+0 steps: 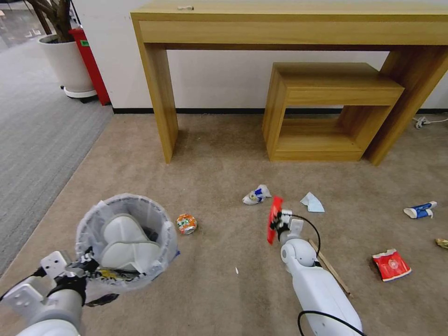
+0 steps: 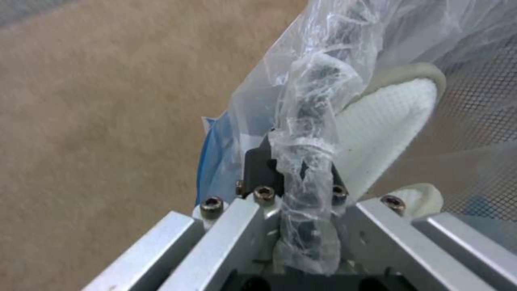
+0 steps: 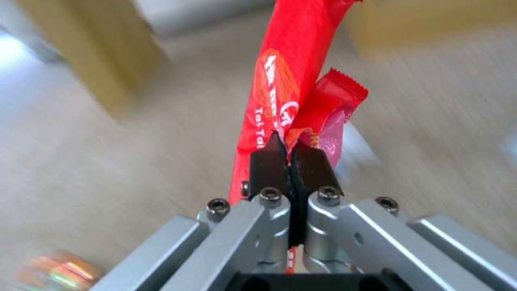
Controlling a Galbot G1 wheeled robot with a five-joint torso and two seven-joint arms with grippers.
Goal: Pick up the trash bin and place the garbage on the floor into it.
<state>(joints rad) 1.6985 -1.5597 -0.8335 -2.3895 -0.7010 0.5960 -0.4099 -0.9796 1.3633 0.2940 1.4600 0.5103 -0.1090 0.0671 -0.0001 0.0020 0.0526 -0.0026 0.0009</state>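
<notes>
My left gripper (image 1: 86, 268) is shut on the rim of the trash bin (image 1: 161, 219), which hangs above the floor (image 1: 219, 289) at the lower left. Its plastic liner (image 2: 307, 121) wraps the closed fingers, and two white slippers (image 1: 123, 245) lie inside. My right gripper (image 1: 280, 223) is shut on a red wrapper (image 1: 274, 218), lifted off the carpet in the middle. The black fingers (image 3: 269, 161) pinch the red wrapper (image 3: 280, 89). A crushed can (image 1: 186, 224) lies between bin and wrapper.
More litter on the carpet: a crumpled white-blue wrapper (image 1: 256, 195), a pale tissue (image 1: 312, 203), a blue-white tube (image 1: 420, 210), a red packet (image 1: 391, 265), a wooden stick (image 1: 331, 268). A wooden desk (image 1: 289, 28) and low shelf (image 1: 326, 112) stand behind.
</notes>
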